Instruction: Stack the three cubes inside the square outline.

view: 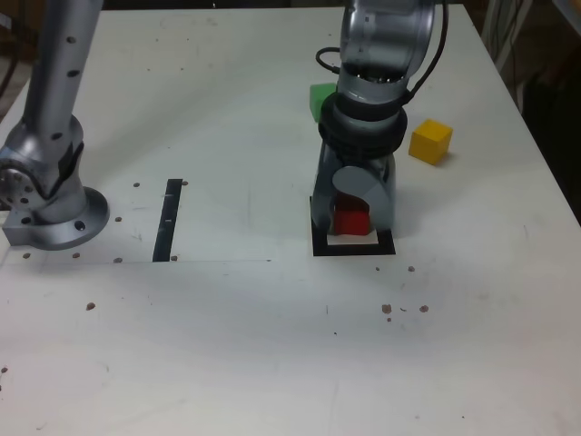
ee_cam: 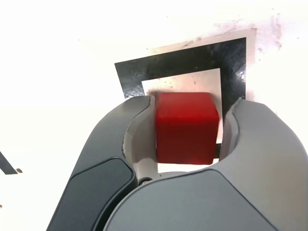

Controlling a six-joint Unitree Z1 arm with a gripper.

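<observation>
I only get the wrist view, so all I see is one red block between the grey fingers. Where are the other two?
Observer: The yellow cube sits on the table, to the exterior view's right of the arm.
Operator: And the green one?
Observer: The green cube is on the exterior view's left of the yellow one, farther from the camera, with the arm hiding part of it.

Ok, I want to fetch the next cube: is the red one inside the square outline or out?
In: the red cube sits over the pale middle, within the black outline, between the gripper's fingers.
</observation>
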